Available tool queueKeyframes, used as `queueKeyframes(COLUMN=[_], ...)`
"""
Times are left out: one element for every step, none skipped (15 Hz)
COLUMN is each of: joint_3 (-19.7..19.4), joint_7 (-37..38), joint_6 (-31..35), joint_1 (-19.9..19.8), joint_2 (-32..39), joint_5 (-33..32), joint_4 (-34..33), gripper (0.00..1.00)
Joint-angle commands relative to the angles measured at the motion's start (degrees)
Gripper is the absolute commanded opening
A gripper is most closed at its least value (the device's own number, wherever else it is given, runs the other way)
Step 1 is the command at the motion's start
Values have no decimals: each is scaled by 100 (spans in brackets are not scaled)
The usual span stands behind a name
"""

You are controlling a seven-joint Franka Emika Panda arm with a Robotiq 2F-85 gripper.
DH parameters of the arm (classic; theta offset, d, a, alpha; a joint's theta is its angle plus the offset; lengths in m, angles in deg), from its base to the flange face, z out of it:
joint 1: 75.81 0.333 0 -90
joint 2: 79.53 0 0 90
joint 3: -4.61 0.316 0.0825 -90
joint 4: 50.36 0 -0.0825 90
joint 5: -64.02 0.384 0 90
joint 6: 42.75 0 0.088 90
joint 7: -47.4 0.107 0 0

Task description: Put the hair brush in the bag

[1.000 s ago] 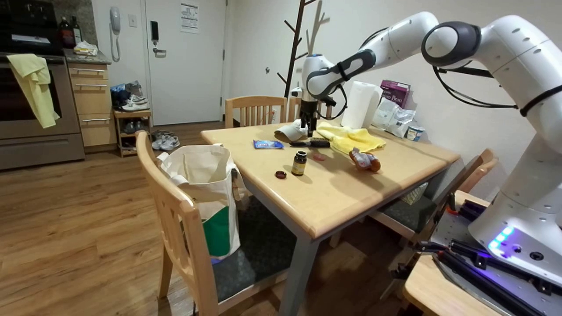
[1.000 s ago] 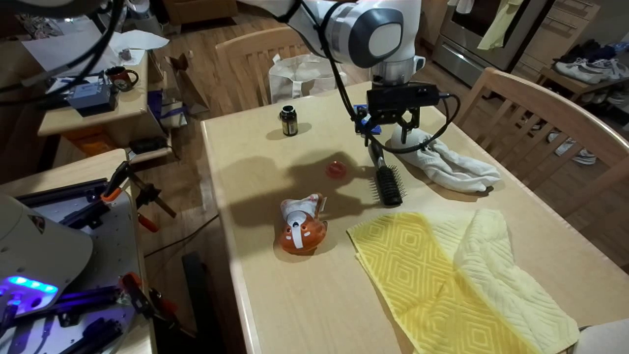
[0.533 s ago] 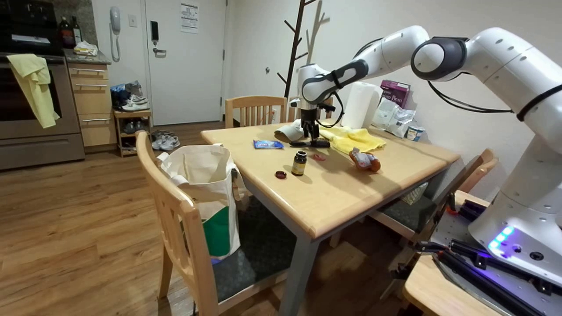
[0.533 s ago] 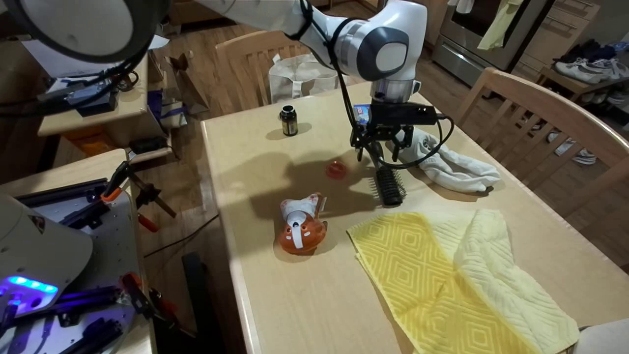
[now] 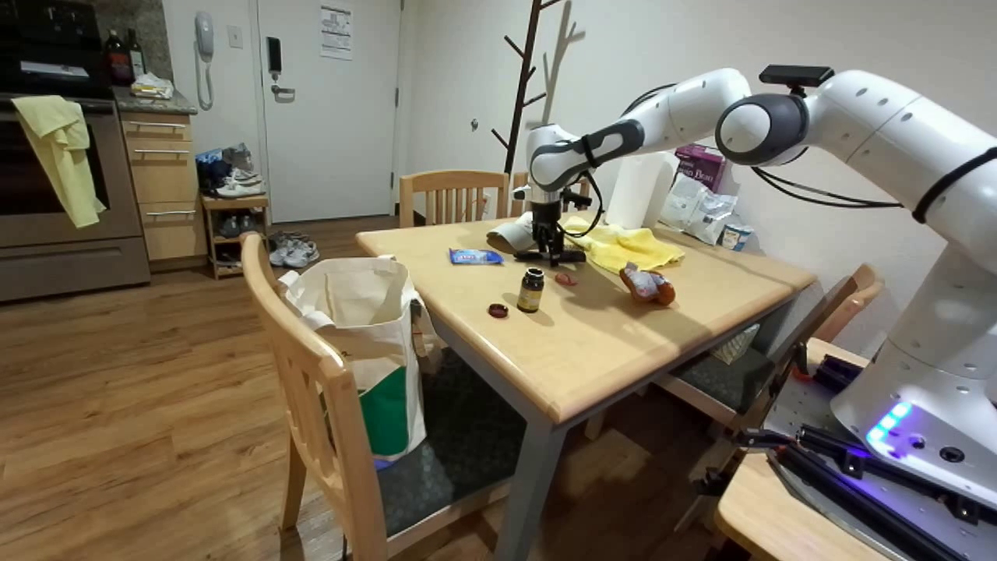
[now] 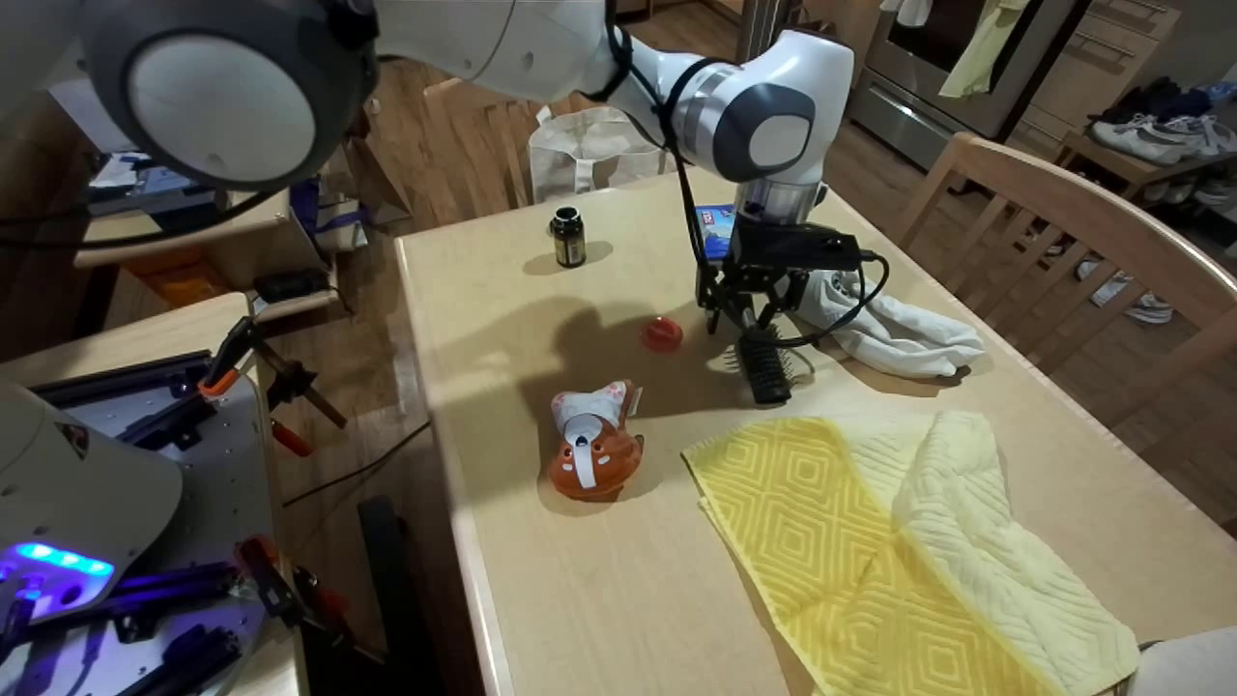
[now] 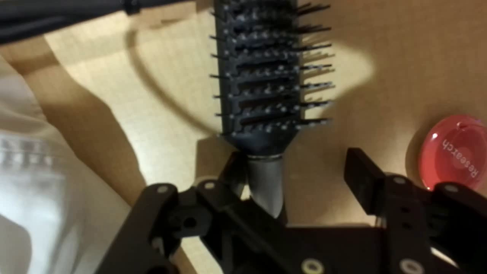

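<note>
Spread wide, the gripper point(image 7: 297, 177) straddles the smooth, grey-sheened handle of the hair brush point(image 7: 262, 76), clamping nothing; one finger sits so close that I can't tell whether it touches. Spiky bristles line the brush's slotted black head, lying on the pale wooden table point(image 6: 599, 599) near a glossy red disc point(image 7: 454, 152). Well apart, the creased cream bag point(image 5: 375, 347), green below, gapes on a dark-seated chair point(image 5: 467, 440).

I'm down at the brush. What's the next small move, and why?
Probably close the gripper: in the wrist view its jaws stand open on either side of the grey handle of the hair brush. One finger sits right beside the handle, with a clear gap on the opposite side.
</note>
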Motion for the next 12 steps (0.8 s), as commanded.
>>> queueKeyframes(joint_3=[124,121,129,141,154,174,196,234,256,280,325,394], joint_7=[-337,-352,-389,-414,-435,-460,-498,-560,-611,-678,-750,-795], joint_6=[-359,-389,-405,-423,-450,-505,-528,-573,-593,-593,-631,-628], joint_1=[-135,-140,-153,-168,-182,-197,-218,-250,-268,-287,-311,-335], joint_2=[301,333,357,375,391,402,413,406,393,375,354,281], joint_5=[244,269,299,335,367,404,454,523,569,623,688,704], joint_4=[-548,-622,-674,-719,-755,-785,-810,-810,-801,-780,-770,-694], gripper=[42,34,28,20,15,8,8,12,12,12,12,12])
